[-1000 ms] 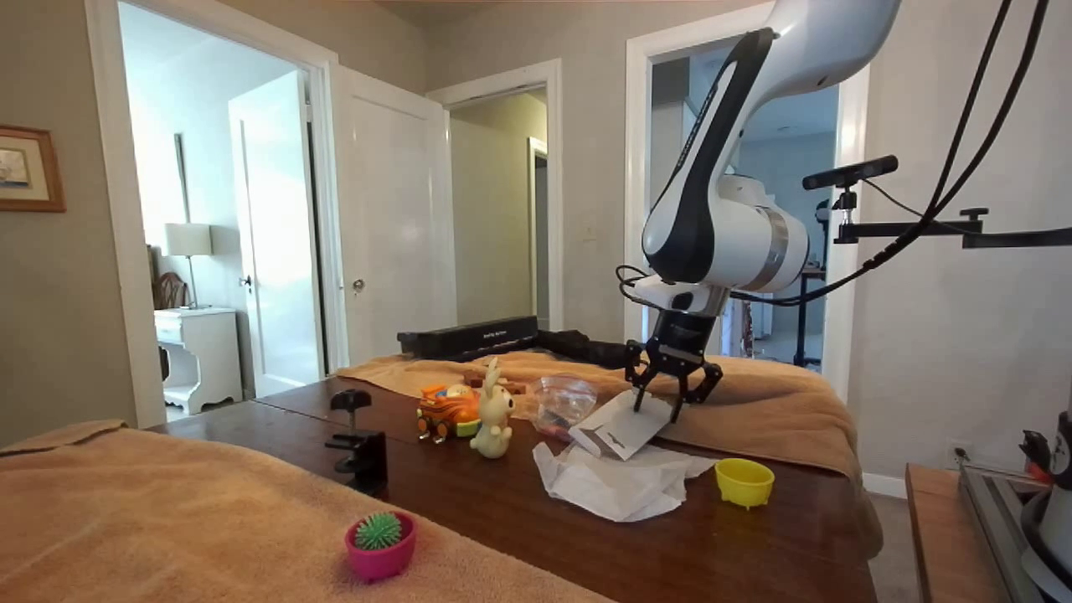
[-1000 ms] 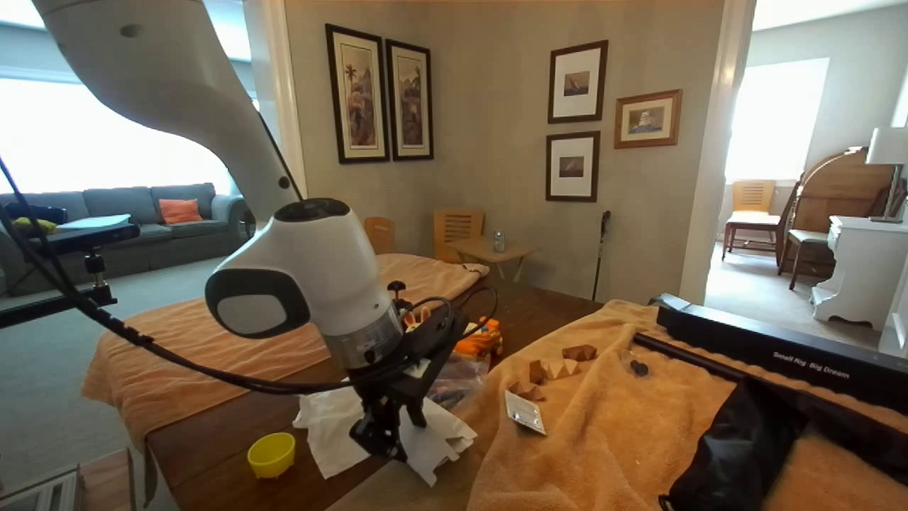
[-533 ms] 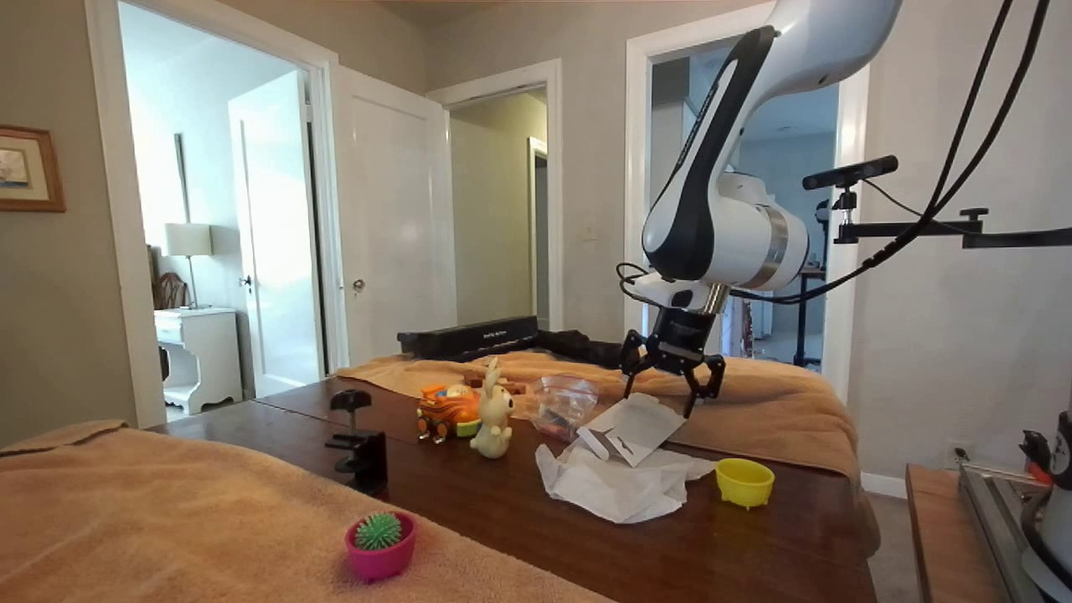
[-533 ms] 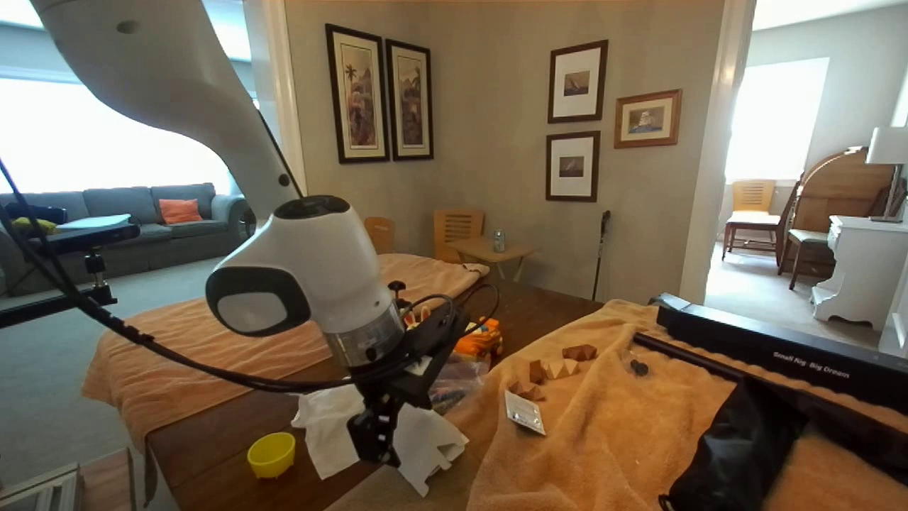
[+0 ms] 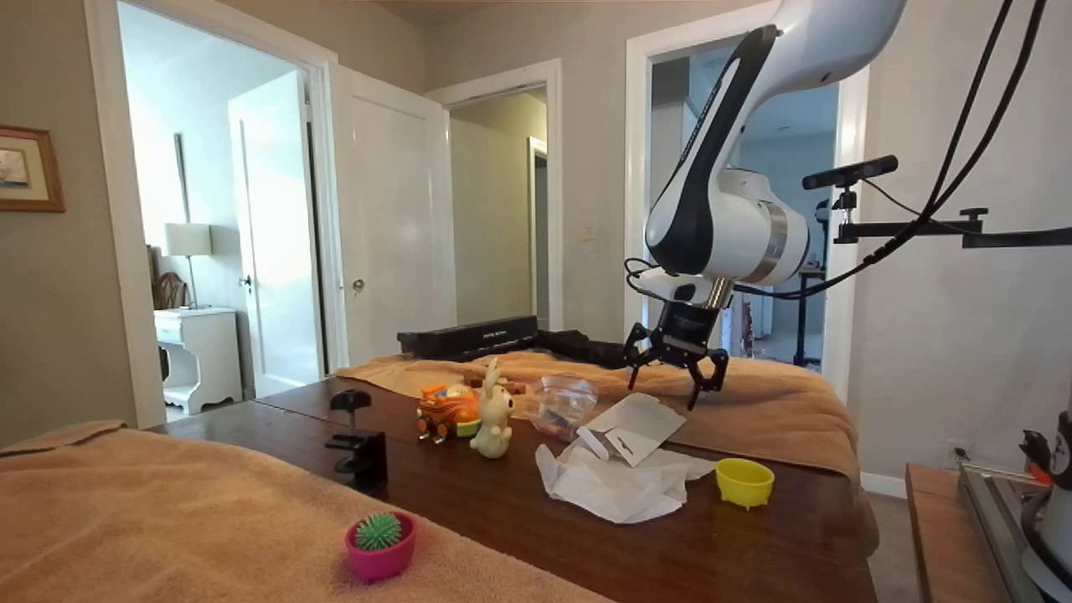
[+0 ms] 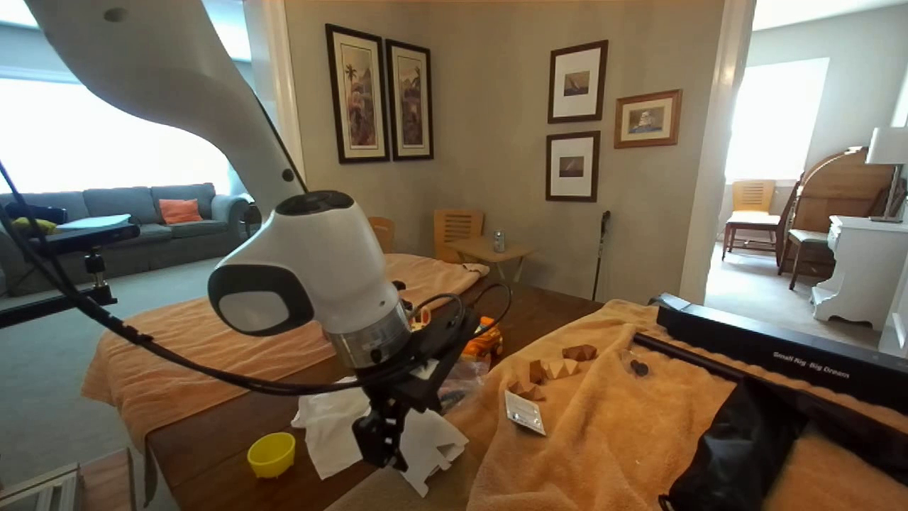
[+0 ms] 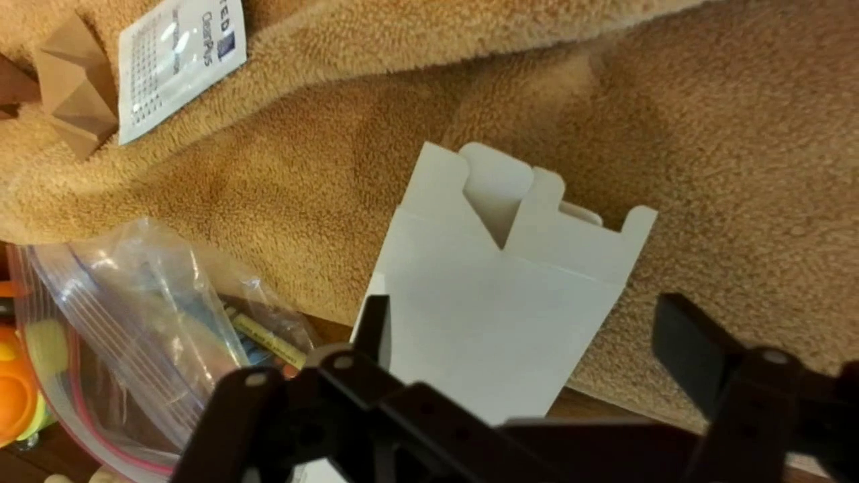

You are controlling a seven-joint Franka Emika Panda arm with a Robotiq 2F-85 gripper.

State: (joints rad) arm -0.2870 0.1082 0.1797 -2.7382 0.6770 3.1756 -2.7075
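The gripper is spread wide with nothing in it, hanging above the white box, which lies where the counter meets the towel. The box's near end overlaps crumpled paper, which probably props it a little. In an exterior view, the plastic bag kinda crowds its left edge, while the yellow cup sits farther off, near right. Wrist view shows more slack on the right.
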